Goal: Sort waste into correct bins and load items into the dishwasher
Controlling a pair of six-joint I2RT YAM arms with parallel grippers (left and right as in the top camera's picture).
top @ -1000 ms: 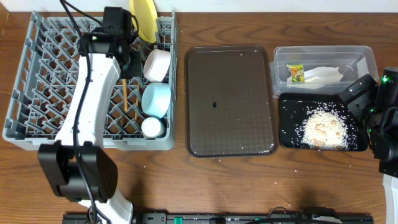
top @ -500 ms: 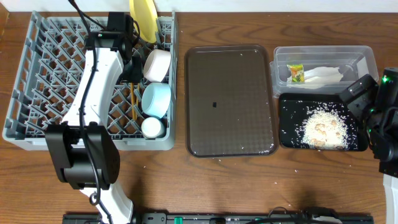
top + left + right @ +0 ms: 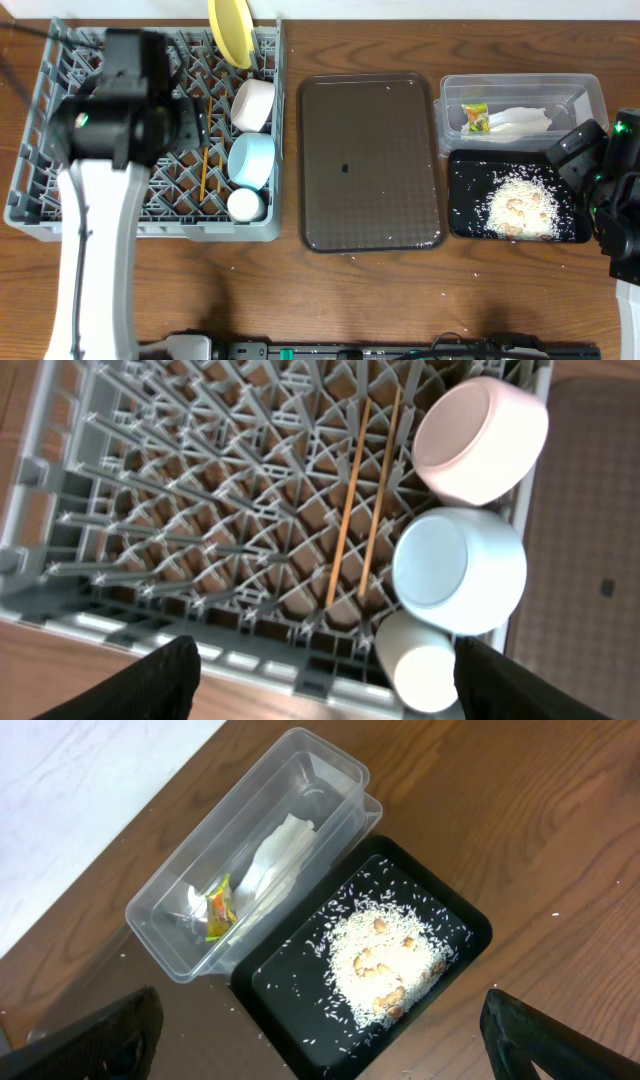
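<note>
Left gripper (image 3: 330, 682) and right gripper (image 3: 322, 1038) both gape, empty; chopsticks (image 3: 366, 500) lie mid-frame in the rack (image 3: 150, 510).

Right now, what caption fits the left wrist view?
Chopsticks in the rack beside white bowl, blue bowl and cup.

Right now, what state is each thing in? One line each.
Plate, on edge in rack.
White bowl, on its side in rack.
Blue bowl, on its side in rack.
Cup, in rack.
Chopsticks, flat in rack.
Tub, holds wrapper and napkin.
Black tray, holds rice.
Brown tray, a few stray grains.
Left gripper, open, empty.
Right gripper, open, empty.
</note>
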